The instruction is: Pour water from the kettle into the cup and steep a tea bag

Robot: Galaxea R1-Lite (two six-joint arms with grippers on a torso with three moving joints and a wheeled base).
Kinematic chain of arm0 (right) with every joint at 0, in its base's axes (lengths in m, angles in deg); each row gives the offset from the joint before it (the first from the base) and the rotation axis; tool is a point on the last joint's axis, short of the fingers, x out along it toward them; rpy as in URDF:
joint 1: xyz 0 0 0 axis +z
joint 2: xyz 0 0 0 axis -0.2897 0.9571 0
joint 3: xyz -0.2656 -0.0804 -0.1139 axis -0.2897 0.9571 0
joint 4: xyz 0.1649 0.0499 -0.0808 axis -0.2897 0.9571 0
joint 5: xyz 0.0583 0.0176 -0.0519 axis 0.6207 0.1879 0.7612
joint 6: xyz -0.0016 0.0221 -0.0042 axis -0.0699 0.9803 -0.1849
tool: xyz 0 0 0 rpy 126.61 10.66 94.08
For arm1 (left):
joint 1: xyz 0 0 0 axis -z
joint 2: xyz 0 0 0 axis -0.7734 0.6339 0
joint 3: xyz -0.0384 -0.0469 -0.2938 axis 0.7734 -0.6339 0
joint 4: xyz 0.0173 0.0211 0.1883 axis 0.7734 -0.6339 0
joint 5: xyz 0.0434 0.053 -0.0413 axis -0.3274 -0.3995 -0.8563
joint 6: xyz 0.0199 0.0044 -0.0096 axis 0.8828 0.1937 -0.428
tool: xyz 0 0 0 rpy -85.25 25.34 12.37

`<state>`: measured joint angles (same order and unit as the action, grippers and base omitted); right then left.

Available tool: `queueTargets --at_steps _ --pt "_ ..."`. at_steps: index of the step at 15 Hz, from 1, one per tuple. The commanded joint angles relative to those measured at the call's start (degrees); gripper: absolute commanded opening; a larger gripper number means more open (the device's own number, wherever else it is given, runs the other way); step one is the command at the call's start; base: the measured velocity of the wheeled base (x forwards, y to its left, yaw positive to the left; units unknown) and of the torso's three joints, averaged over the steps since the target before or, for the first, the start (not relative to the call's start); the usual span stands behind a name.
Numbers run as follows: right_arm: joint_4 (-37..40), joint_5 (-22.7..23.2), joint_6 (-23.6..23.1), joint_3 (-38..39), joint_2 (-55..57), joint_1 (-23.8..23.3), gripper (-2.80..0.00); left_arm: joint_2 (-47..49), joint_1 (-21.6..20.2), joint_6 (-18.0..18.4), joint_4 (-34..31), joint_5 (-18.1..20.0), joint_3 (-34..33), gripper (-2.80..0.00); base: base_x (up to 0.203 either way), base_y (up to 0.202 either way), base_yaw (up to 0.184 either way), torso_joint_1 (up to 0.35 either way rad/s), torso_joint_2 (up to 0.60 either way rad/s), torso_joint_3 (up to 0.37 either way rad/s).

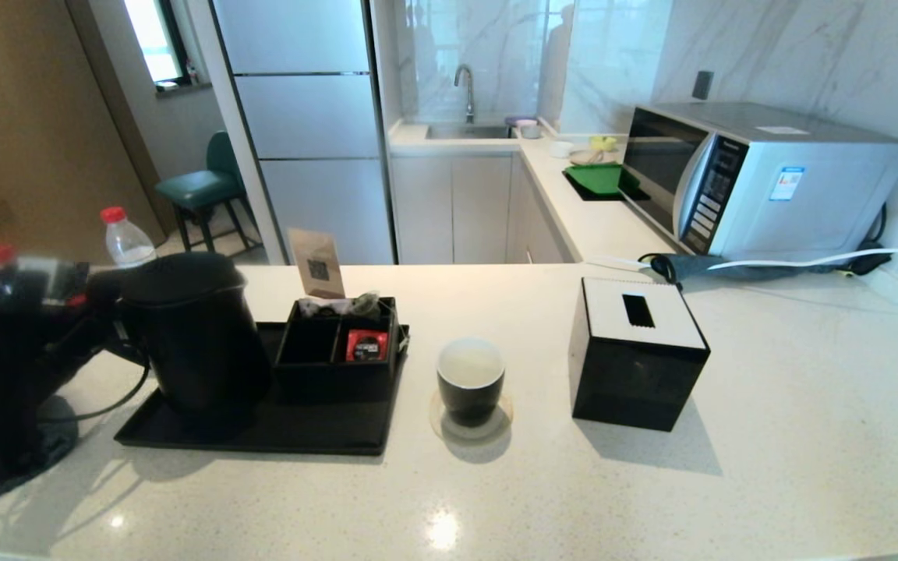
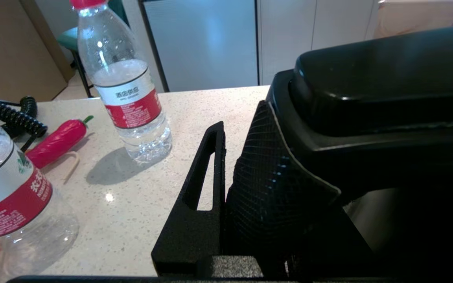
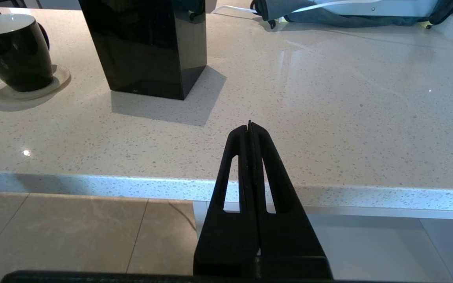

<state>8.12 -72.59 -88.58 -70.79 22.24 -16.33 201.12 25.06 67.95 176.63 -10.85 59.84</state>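
The tall matte black kettle [image 1: 192, 335] is moving over the left end of a black tray [image 1: 262, 428]. My left gripper [image 1: 102, 300] is shut on its loop handle; in the left wrist view one finger [image 2: 207, 177] presses the handle's textured grip [image 2: 273, 184], and the other finger is hidden. The glossy black cup [image 1: 470, 386] sits on a round coaster right of the tray, its white inside pale with water [image 1: 470, 363]. A greyish pouch, probably the tea bag [image 1: 365, 302], lies in the organizer's back compartment. My right gripper [image 3: 249, 127] hangs shut and empty over the counter's front edge, the cup [image 3: 18, 51] far ahead.
A black organizer [image 1: 336, 366] on the tray holds a red sachet [image 1: 365, 344]. A black cube box [image 1: 636, 354] stands right of the cup. Red-capped bottles [image 2: 128, 90] [image 2: 6, 196] and a red chili-shaped thing [image 2: 55, 142] lie behind the kettle. A microwave [image 1: 761, 179] is back right.
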Motion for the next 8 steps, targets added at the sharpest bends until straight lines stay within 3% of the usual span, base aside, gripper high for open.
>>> queueTargets --at_steps 1,8 --pt "0.02 0.04 -0.02 0.0 0.07 0.02 -2.8 -3.39 -0.18 -0.33 2.8 0.0 -1.26 -2.8 0.0 0.0 0.0 0.0 0.0 0.0" --pt "0.02 0.04 -0.02 0.0 0.07 0.02 -2.8 -10.96 -2.32 -0.93 2.8 -0.01 -7.78 -2.8 0.0 0.0 0.0 0.0 0.0 0.0"
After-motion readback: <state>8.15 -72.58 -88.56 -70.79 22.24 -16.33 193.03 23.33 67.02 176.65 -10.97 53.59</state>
